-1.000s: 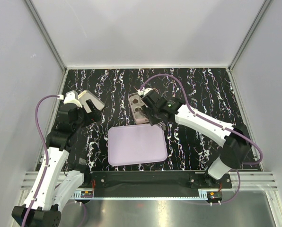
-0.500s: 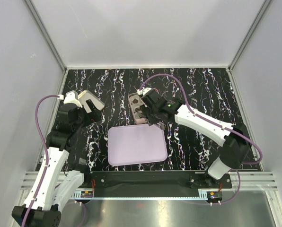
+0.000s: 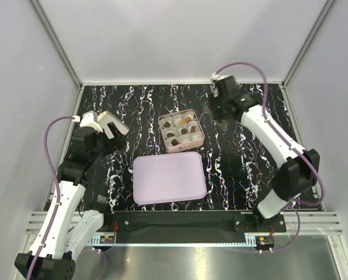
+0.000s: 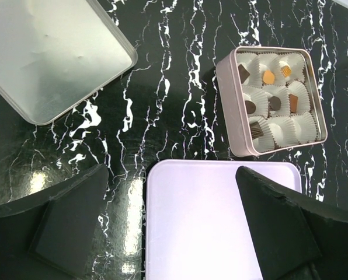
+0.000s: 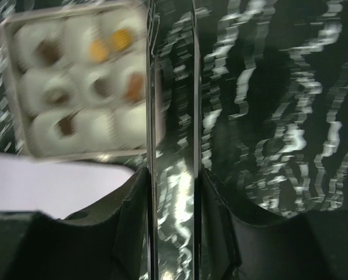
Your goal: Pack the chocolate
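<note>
Two arms reach over a black marbled table (image 3: 244, 169); at the far left the left gripper (image 4: 171, 175) hangs above the surface with its fingers (image 4: 69, 221) spread wide and nothing between them; in the left wrist view a shallow silver lid (image 4: 51, 58) lies flat on the table beyond its left finger, apart from everything else. Towards the middle a lavender tray (image 3: 169, 178) lies flat at the near side, bare on top; just beyond its far right corner stands a square pink tin (image 4: 225, 105), very close to the tray, though whether they touch I cannot tell. Nine white paper cups (image 4: 296, 128) fill the tin in three rows; the chocolate (image 4: 268, 77) sits in these cups, dark pieces mostly on the left, orange and tan ones in the far and right cups; two cups in the near row look empty. Further right, well apart from the tin, the right gripper (image 5: 173, 181) is raised over the far part of the table; its view is blurred; its fingers (image 5: 127, 221) stand partly apart with two thin shiny strips between them, one along each finger, and whether they press on anything I cannot tell.
</note>
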